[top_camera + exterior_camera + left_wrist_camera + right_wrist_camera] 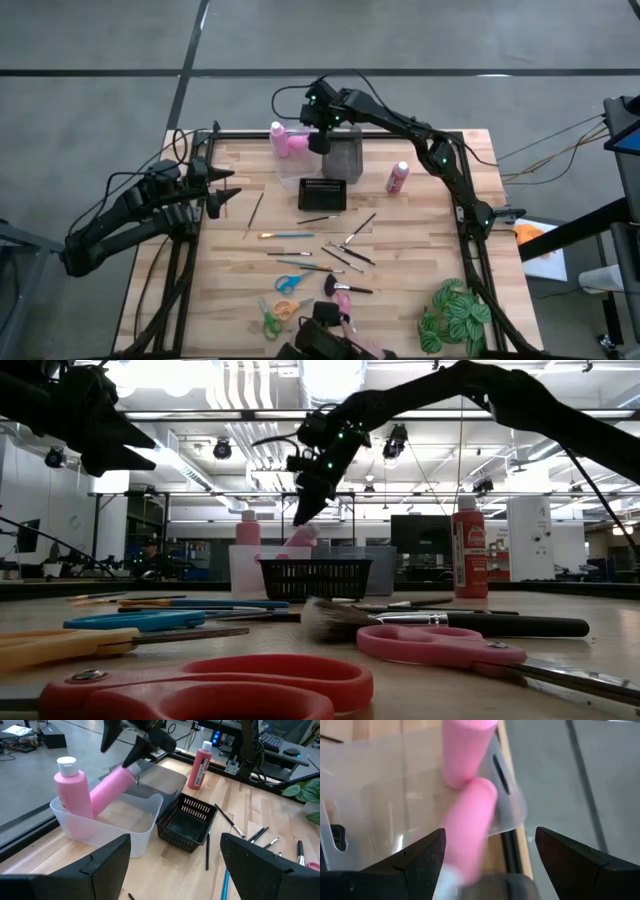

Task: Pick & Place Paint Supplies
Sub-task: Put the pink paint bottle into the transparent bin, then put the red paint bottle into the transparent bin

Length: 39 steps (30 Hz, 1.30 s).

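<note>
A clear bin (100,827) at the table's far edge holds two pink bottles. One bottle (70,787) stands upright. The other (112,787) leans in the bin, its bottom on the bin floor and its cap end up toward my right gripper (320,140). That gripper is open above the bin, its fingers on either side of the leaning bottle (467,830) with a clear gap to each. A third bottle (397,178) stands on the table to the right. Brushes (330,250) and scissors (287,283) lie on the near half. My left gripper (175,870) waits open at the table's left edge (220,195).
A black mesh basket (322,193) sits just in front of the clear bin, and a grey bin (345,150) stands beside the clear one. A green leafy plant (455,312) is at the near right corner. A thin brush lies on the wood below the left gripper's fingertips.
</note>
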Tool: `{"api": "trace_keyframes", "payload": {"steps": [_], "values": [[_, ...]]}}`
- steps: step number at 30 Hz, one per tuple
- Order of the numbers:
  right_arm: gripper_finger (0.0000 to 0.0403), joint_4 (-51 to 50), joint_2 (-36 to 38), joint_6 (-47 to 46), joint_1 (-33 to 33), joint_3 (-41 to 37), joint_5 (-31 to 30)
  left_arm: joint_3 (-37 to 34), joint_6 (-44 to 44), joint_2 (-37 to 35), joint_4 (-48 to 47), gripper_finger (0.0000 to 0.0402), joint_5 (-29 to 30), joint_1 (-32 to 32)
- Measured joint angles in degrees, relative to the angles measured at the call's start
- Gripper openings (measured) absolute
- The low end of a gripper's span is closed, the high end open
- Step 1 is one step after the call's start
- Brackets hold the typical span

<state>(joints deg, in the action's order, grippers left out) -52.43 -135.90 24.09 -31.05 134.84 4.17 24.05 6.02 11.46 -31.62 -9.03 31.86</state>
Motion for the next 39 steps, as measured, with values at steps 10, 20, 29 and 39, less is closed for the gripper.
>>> {"api": "trace_keyframes", "payload": {"steps": [10, 20, 29, 39], "values": [[0.0306, -2.98, 4.67, 0.19, -0.13, 0.10, -2.73, 0.00, 0.00, 0.02, 0.00, 0.0311, -0.01, 0.01], [0.0306, -11.11, 11.65, -4.38, -0.24, 0.09, -3.31, 0.00, 0.00, 0.00, 0.00, 0.0311, 0.00, 0.01], [0.0306, -24.28, 19.39, -15.05, 0.04, -0.06, -4.58, 0.00, 0.00, 0.00, 0.02, 0.0311, -0.01, -0.01], [0.0306, -37.80, 27.50, -24.94, 2.87, -2.27, -9.47, 0.00, 0.00, 0.02, 0.00, 0.0311, -0.01, 0.01]]}}
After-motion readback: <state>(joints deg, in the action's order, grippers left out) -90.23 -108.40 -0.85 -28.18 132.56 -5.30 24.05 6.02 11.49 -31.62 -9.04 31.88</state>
